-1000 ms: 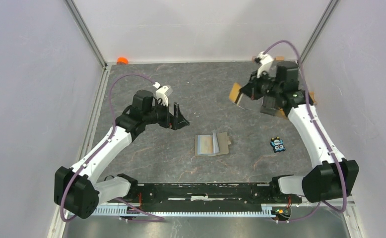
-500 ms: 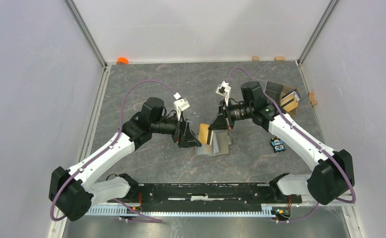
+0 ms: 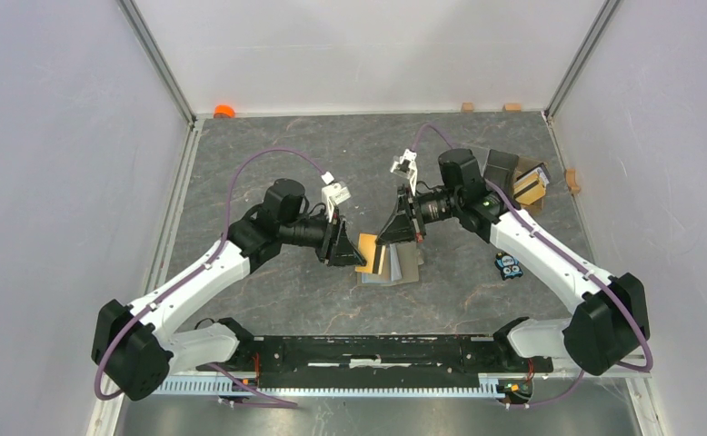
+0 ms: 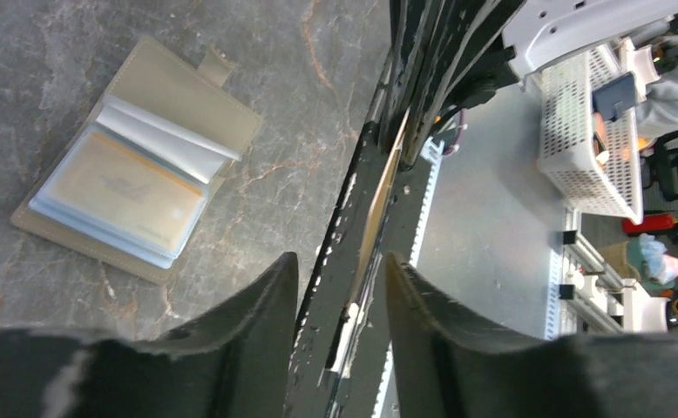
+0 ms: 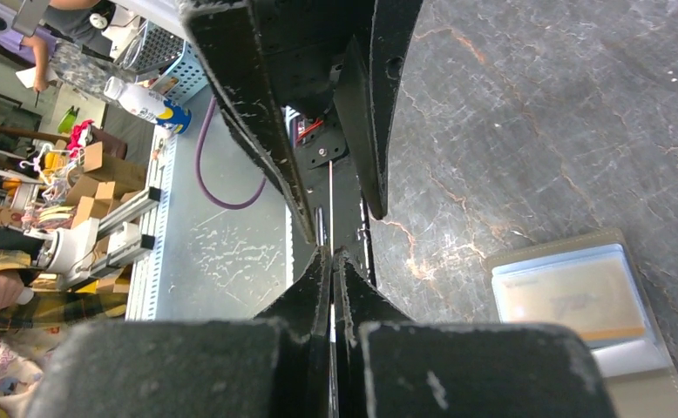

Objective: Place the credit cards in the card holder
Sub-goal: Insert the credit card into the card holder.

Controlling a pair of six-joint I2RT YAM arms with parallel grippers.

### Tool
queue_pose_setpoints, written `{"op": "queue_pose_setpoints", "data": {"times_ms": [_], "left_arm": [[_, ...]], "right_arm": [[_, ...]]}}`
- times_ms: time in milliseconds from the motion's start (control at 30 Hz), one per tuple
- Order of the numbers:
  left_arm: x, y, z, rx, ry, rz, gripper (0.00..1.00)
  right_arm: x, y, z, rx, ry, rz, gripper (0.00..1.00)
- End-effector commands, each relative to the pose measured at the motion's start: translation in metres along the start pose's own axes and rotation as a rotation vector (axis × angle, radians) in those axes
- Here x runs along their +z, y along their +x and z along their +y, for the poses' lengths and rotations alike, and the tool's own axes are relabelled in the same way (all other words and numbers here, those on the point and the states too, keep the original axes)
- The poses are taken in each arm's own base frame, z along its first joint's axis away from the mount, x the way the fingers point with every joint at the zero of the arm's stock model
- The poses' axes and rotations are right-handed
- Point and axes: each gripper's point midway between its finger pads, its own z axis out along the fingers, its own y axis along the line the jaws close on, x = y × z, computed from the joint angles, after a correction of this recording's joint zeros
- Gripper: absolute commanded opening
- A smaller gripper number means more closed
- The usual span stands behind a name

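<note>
Credit card [image 3: 368, 252]: on edge, raised over table centre, by the holder's left edge.
Card holder [image 3: 406, 265]: open flat at table centre.
Right gripper [image 3: 392, 232]: clenched on the card.
Left gripper [image 3: 344, 247]: jaws parted, straddling the card.

Edge-on card [image 5: 331, 209] pinched between right fingers [image 5: 305, 296], open card holder [image 5: 645, 396] lower right

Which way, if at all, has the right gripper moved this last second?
Yes. The right gripper swung left and nearer the bases, reaching the card holder.
</note>
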Motion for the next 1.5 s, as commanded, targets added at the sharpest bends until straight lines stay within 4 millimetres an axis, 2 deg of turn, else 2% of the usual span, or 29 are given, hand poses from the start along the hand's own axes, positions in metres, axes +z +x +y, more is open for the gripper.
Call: {"op": "queue_pose_setpoints", "data": {"times_ms": [0,67,100,133,200,267,333,400,467,567,733,867,900,933,1033,1100,1133,1233,1467], "left_arm": [[0.002,-0.009,-0.020,0.041,0.111,-0.020,0.35],[0.002,-0.010,-0.026,0.034,0.148,-0.024,0.15],[0.002,-0.010,-0.027,0.035,0.155,-0.029,0.06],[0.002,-0.011,-0.028,0.036,0.159,-0.033,0.02],[0.001,-0.012,-0.030,0.042,0.165,-0.051,0.02],[0.000,-0.017,-0.033,0.047,0.170,-0.079,0.02],[-0.002,-0.021,-0.035,0.047,0.165,-0.117,0.02],[-0.006,-0.028,-0.038,0.057,0.164,-0.171,0.02],[-0.008,-0.032,-0.039,0.053,0.163,-0.214,0.02],[-0.009,-0.037,-0.040,0.045,0.158,-0.259,0.02],[-0.006,-0.035,-0.037,0.017,0.154,-0.252,0.02],[-0.002,-0.032,-0.031,-0.015,0.146,-0.236,0.02],[-0.001,-0.031,-0.029,-0.025,0.138,-0.232,0.04],[0.001,-0.029,-0.023,-0.046,0.112,-0.226,0.14],[0.003,-0.019,0.015,-0.141,-0.095,-0.219,0.54],[0.001,-0.007,0.045,-0.211,-0.247,-0.210,0.65],[0.001,-0.001,0.056,-0.247,-0.301,-0.207,0.69],[0.008,0.016,0.075,-0.339,-0.362,-0.172,0.73],[0.024,0.028,0.102,-0.414,-0.415,-0.153,0.76]], "right_arm": [[0.003,-0.011,0.015,-0.060,-0.060,-0.011,0.00],[0.003,-0.013,0.010,-0.055,-0.031,-0.014,0.04],[0.003,-0.013,0.007,-0.050,-0.009,-0.016,0.13],[0.003,-0.014,0.005,-0.047,0.005,-0.019,0.20],[0.002,-0.017,0.002,-0.045,0.036,-0.033,0.27],[0.000,-0.019,0.000,-0.038,0.063,-0.056,0.47],[-0.002,-0.020,0.000,-0.036,0.085,-0.080,0.62],[-0.004,-0.017,-0.001,-0.026,0.100,-0.100,0.69],[-0.004,-0.009,-0.005,-0.011,0.118,-0.101,0.71],[-0.002,0.002,-0.005,0.032,0.099,-0.110,0.61],[-0.001,-0.002,0.006,0.045,0.041,-0.198,0.44],[0.000,-0.005,0.005,0.081,0.034,-0.253,0.15],[0.001,-0.004,0.002,0.093,0.043,-0.261,0.06],[0.001,-0.002,-0.004,0.115,0.063,-0.268,0.01],[0.005,0.014,-0.035,0.222,0.185,-0.241,0.00],[0.006,0.032,-0.059,0.291,0.289,-0.181,0.00],[0.006,0.042,-0.072,0.327,0.348,-0.145,0.00],[0.000,0.064,-0.095,0.387,0.482,-0.053,0.00],[0.007,0.091,-0.110,0.487,0.525,0.025,0.00]]}}
